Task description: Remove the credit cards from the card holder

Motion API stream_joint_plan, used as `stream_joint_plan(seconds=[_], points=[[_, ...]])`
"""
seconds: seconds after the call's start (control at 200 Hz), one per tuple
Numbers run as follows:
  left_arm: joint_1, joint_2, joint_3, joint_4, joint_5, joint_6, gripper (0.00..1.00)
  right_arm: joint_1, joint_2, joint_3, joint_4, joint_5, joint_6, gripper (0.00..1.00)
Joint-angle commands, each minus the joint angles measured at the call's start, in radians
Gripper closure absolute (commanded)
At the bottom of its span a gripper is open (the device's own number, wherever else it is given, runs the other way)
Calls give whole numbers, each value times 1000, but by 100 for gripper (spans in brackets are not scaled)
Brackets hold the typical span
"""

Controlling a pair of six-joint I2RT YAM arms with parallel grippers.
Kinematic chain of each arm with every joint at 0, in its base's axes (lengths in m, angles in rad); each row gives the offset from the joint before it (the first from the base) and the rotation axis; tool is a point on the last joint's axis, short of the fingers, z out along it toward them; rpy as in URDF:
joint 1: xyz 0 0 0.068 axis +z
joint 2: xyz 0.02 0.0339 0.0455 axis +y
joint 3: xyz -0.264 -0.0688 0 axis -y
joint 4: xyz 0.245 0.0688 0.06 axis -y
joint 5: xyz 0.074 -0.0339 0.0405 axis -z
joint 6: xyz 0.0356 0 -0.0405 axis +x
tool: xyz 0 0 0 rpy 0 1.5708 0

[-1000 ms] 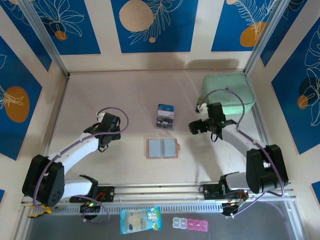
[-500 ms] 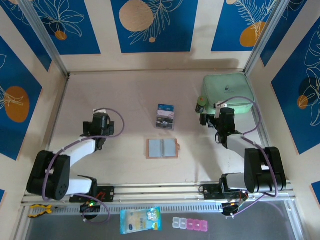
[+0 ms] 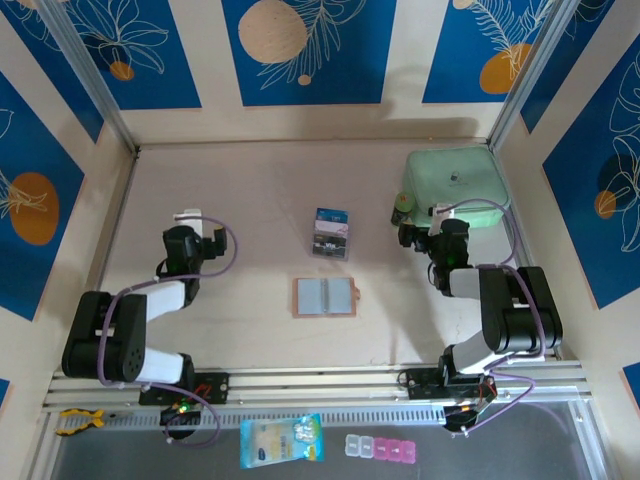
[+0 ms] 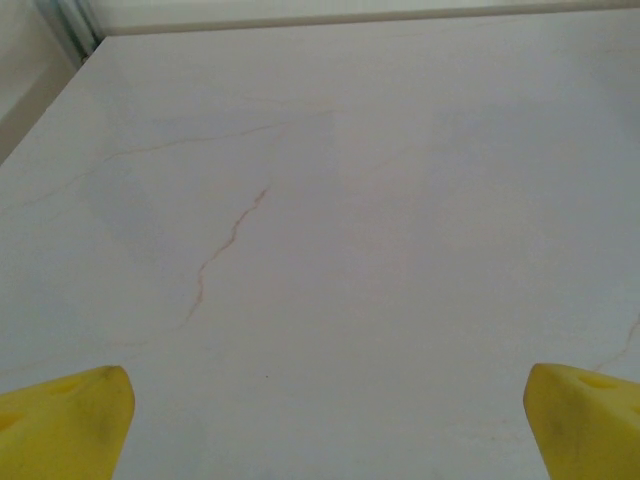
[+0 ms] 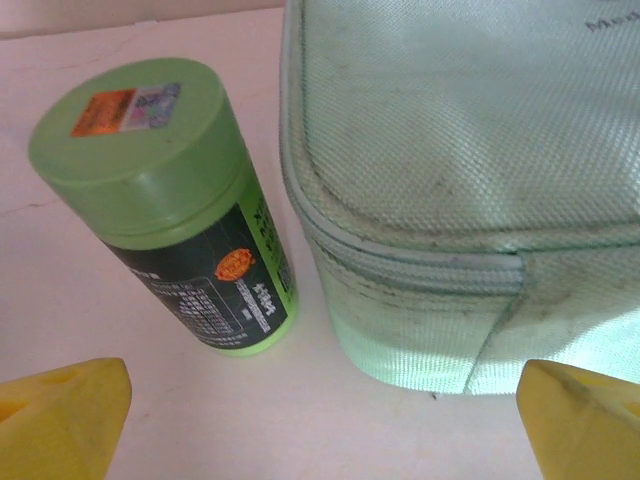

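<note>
The card holder [image 3: 324, 297] lies open and flat at the table's middle, tan-pink rim round pale grey pockets. Just beyond it the credit cards [image 3: 331, 234] lie on the table in a small overlapping pile, a dark blue one at the far end and dark grey ones nearer. My left gripper [image 3: 190, 224] is far to the left of both. In the left wrist view, my left gripper [image 4: 327, 410] stands open over bare table, yellow fingertips [image 4: 70, 420] wide apart. My right gripper [image 3: 422, 226] is at the right. In the right wrist view, my right gripper [image 5: 322, 400] is open and holds nothing.
A green-lidded canister [image 5: 180, 210] stands right before my right gripper, touching or almost touching the large mint-green case [image 5: 470, 180] at the back right [image 3: 455, 185]. A blue-and-yellow packet [image 3: 281, 440] and a pink pill strip [image 3: 380, 447] lie off the table's front edge.
Both arms have shifted only a little: the left gripper moved toward the back, still away from the card holder, the right gripper moved toward the back, still near the canister and case. Card holder and cards have not moved.
</note>
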Motion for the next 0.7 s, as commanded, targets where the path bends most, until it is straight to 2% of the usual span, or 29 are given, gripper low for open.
stream_joint_plan(seconds=[0.0, 0.135, 0.275, 0.47, 0.58, 0.695], points=[[15, 45, -35, 179, 46, 32, 1, -5, 9, -8, 84, -41, -9, 1], [18, 183, -83, 418, 99, 52, 0, -5, 7, -7, 85, -42, -8, 1], [13, 168, -33, 289, 111, 64, 0, -5, 8, -7, 84, -41, -9, 1], [10, 170, -34, 296, 124, 74, 0, -4, 8, -7, 84, -41, -9, 1], [10, 169, -25, 281, 174, 89, 0, -4, 10, -5, 80, -41, -10, 1], [10, 169, -26, 279, 174, 89, 0, -13, 18, -3, 82, -87, -18, 1]])
